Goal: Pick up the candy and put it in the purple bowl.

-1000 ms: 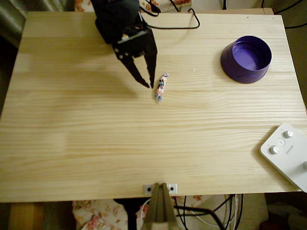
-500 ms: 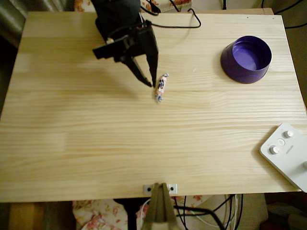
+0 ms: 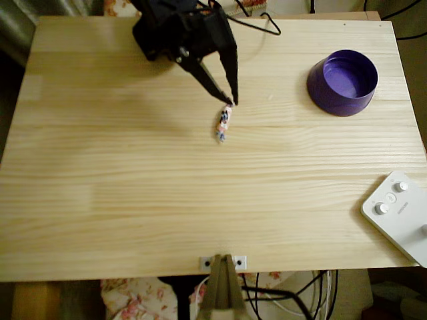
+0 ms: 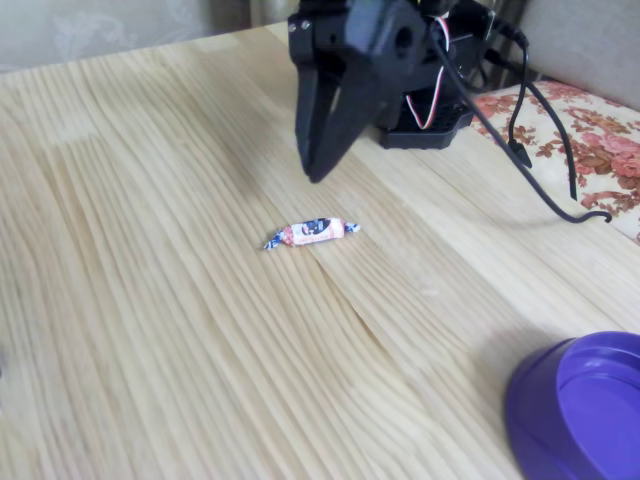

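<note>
The candy (image 3: 223, 125), a small white-pink wrapped sweet with twisted ends, lies flat on the wooden table near its middle; in the fixed view the candy (image 4: 312, 232) lies lengthwise. My black gripper (image 3: 231, 102) points down with its tips just over the candy's far end, the fingers forming a narrow V and holding nothing. From the side the gripper (image 4: 318, 176) hangs a little above the wood, just behind the candy and apart from it. The purple bowl (image 3: 331, 105) stands empty at the far right; its wall (image 4: 530, 425) shows at the lower right.
A white device with round buttons (image 3: 397, 213) lies at the table's near right corner. A black cable (image 3: 257, 35) trails from the arm's base (image 4: 425, 115) along the far edge. A clamp (image 3: 223, 263) grips the near edge.
My gripper has swung right and toward the far edge, from beside the candy's left side to over its far end. The candy and bowl have not moved.
</note>
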You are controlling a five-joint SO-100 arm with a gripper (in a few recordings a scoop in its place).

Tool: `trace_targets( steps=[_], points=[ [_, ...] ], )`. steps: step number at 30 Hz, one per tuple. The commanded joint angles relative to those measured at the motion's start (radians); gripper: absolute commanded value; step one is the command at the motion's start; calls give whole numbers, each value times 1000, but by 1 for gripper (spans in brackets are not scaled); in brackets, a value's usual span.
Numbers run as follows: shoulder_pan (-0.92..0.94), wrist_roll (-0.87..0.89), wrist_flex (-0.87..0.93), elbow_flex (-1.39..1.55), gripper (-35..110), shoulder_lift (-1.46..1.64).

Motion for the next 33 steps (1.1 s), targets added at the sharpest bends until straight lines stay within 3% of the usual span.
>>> trace_targets(
  steps=[1,7,9,13,17,22,27,33],
  points=[
    [-49,48,-25,-91,-1,26],
    [-129,64,-6,-138,-1,57],
    [-158,144,75,-212,-1,0],
    [-195,101,167,-348,-1,-104],
    [-141,163,207,-403,1,-199],
    [-141,221,222,-520,20,-472],
    [-28,318,250,-549,20,-709],
    [51,302,207,-558,20,-914]
  ],
)
